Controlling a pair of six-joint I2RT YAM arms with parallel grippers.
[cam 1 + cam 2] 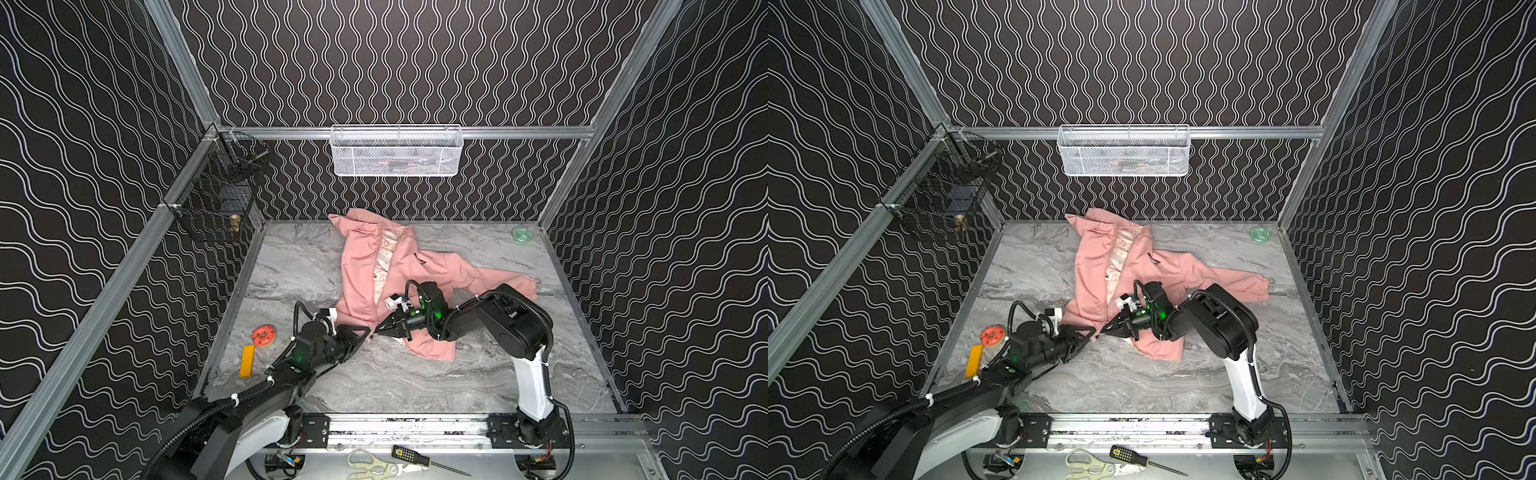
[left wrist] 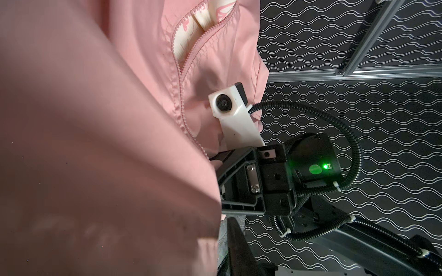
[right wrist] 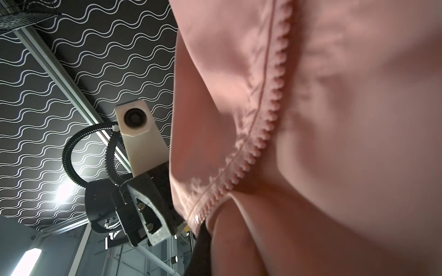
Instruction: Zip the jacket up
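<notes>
A grey marble table (image 1: 478, 374) is seen inside a booth with dark wavy walls. The jacket (image 1: 361, 266) is spread in the middle of both top views, with its collar toward the top of the frame and its hem toward the bottom. Its front is not closed. The cream lining (image 1: 388, 249) is shown between the two pink sides, and the zipper (image 2: 178, 78) is parted along most of its length (only a short bit near the hem looks joined in the left wrist view).

The right gripper (image 1: 381, 328) is found at the hem, just below the middle of the frame. Its jaws are pressed together, and the bottom end of the zipper seems to be pinched in them. The left gripper (image 1: 365, 332) is brought tip to tip with it from the lower left. How wide its jaws are cannot be told, because they are partly hidden by pink cloth, and whether anything is held in them cannot be told either.

The step in hand is judged to be an early one: the bottom of the zipper is being made ready, and most of it is left to be closed. For the next move, the hem must be held still by one gripper while the little slider (not made out here) is found and gripped by the other. It must then be pulled straight toward the collar, with the thin cloth kept tight.
</notes>
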